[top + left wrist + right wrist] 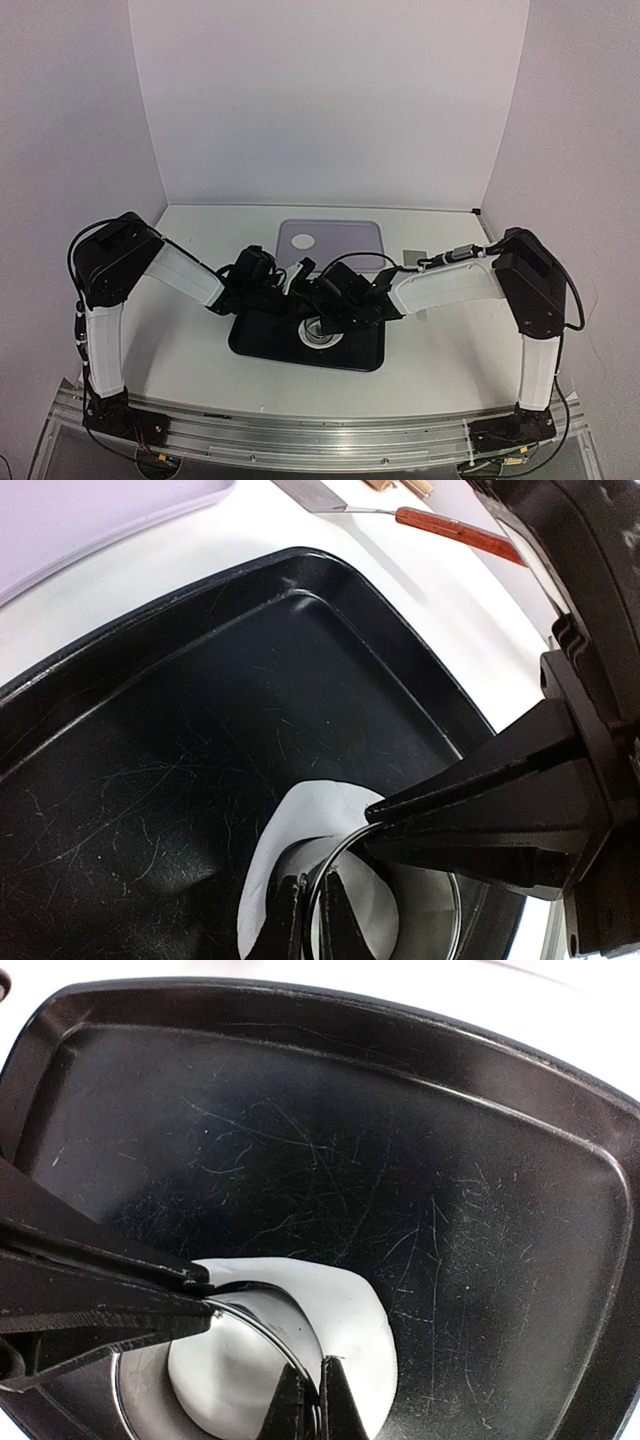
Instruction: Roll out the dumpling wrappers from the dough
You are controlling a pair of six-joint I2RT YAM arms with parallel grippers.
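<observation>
White walls (330, 100) box in a white table (200, 350). At its near middle lies a black tray (350, 1140), with a lavender tray (350, 238) just behind it. The dough (355, 1310) lies flattened in the black tray, roughly round, with no clear long axis. A metal ring (270, 1325) stands upright on it. The left gripper (313, 880) and right gripper (312, 1365) each pinch its rim, crowding over it. One dumpling wrapper (303, 241) lies flat on the lavender tray. A red-handled scraper (455, 532) lies to that tray's right.

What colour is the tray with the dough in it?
Black, with fine pale scratches. The tray shows best in the right wrist view.
</observation>
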